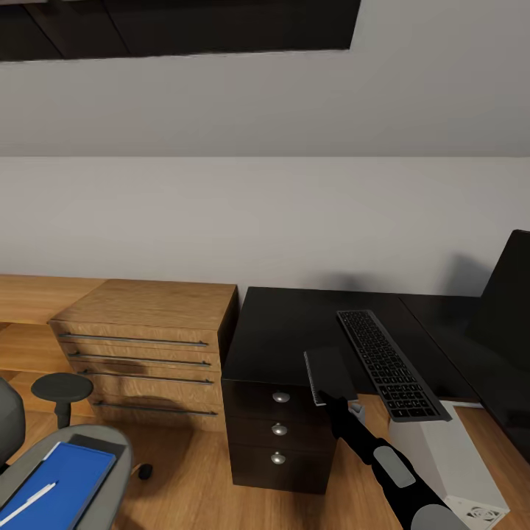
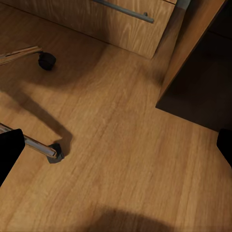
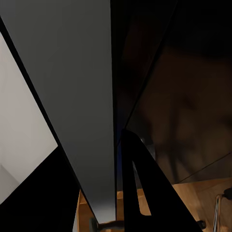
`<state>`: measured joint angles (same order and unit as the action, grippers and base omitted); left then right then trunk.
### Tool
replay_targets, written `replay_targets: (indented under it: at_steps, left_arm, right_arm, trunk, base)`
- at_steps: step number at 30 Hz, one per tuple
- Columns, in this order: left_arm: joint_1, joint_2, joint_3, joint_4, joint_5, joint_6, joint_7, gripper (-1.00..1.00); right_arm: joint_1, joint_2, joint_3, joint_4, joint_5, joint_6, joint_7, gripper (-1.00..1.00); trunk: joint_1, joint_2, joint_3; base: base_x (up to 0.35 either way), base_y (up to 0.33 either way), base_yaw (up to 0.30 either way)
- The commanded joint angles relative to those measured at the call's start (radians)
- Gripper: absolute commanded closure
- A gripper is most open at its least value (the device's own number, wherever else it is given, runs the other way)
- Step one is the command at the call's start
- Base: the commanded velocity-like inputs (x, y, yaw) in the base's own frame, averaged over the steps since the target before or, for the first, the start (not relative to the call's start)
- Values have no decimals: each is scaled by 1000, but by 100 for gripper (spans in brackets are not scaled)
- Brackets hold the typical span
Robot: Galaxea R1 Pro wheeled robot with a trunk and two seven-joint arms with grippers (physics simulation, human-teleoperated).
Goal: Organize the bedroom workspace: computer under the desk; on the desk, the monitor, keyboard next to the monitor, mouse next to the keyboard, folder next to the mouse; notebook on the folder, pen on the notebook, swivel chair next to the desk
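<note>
The worktop (image 1: 294,331), black, is taken as landmark; its drawers with silver knobs hang under its near edge. The wooden shelving (image 1: 147,331) stands against its left side. The monitor (image 1: 508,331) is seen on its right end, partly cut off. The computer (image 1: 456,456), a pale tower, sits on the floor below its right part, as the task wants.

The swivel chair (image 1: 44,471) is placed well left of the worktop and nearer the robot, not yet pushed in, since it carries the blue folder (image 1: 59,486) with the pen (image 1: 29,504) lying on it.

The keyboard (image 1: 390,364) lies slanted on the worktop, its near end overhanging the front edge.

The notebook (image 1: 329,374), dark grey, is held at the worktop's front edge, just left of the keyboard, by the right gripper (image 1: 335,401), fingers closed on its near edge; probably being carried there ahead of stacking.

The left gripper (image 2: 116,159) hangs over the wooden floor left of the worktop, fingers spread wide, holding nothing.
</note>
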<state>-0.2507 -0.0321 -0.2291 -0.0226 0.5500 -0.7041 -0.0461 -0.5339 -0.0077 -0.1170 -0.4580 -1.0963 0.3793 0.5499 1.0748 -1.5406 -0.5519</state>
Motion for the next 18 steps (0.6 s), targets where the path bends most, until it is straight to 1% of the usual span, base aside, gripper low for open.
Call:
replay_targets:
  at_steps: [1, 18]
  left_arm:
    - [-1, 0, -6, 1, 10, -3, -5, -100]
    - [-1, 0, -6, 1, 10, -3, -6, -100]
  right_arm:
    - [0, 0, 0, 4, 16, 1, -1, 100]
    - [0, 0, 0, 4, 16, 2, -2, 100]
  trunk:
    - [0, 0, -1]
    - [0, 0, -1]
  base:
    - [-3, 0, 0]
    - [0, 0, 0]
